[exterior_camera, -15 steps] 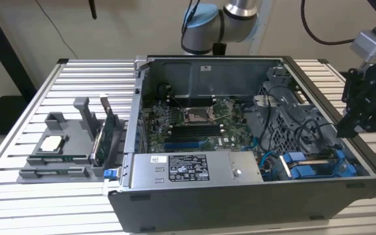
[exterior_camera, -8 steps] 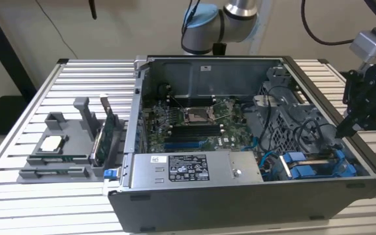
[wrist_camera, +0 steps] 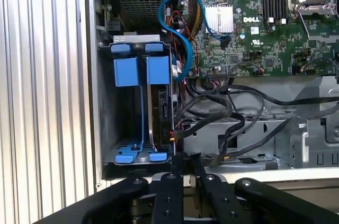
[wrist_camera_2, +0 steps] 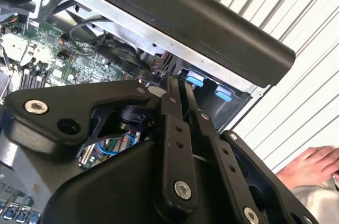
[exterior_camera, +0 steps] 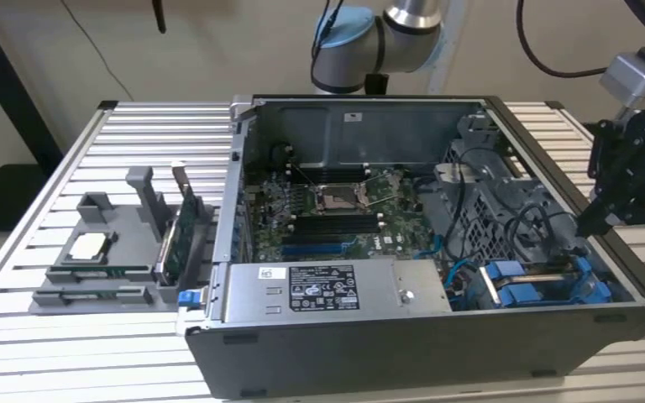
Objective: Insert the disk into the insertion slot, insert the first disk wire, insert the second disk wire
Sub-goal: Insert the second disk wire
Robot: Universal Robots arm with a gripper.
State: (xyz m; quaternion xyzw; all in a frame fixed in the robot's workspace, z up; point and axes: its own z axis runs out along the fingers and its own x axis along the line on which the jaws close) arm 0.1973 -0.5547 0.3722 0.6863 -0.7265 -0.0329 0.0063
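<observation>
One disk point(wrist_camera: 161, 114) in the insertion slot point(wrist_camera: 109, 121); end effector point(wrist_camera: 185, 157) just beside.

- I see the open computer case point(exterior_camera: 412, 353) lying on the slatted tabletop point(exterior_camera: 65, 168), with the motherboard point(exterior_camera: 334, 210) at its centre.
- The grey power-supply box point(exterior_camera: 322, 290) sits at the case's 6 o'clock.
- The insertion slot point(exterior_camera: 541, 290), with blue fittings, is at 4 o'clock.
- My pincer point(exterior_camera: 594, 222) hangs at 3 o'clock, over the case's edge.
- A grey parts fixture point(exterior_camera: 110, 252) stands at 9 o'clock, beside the case.
</observation>
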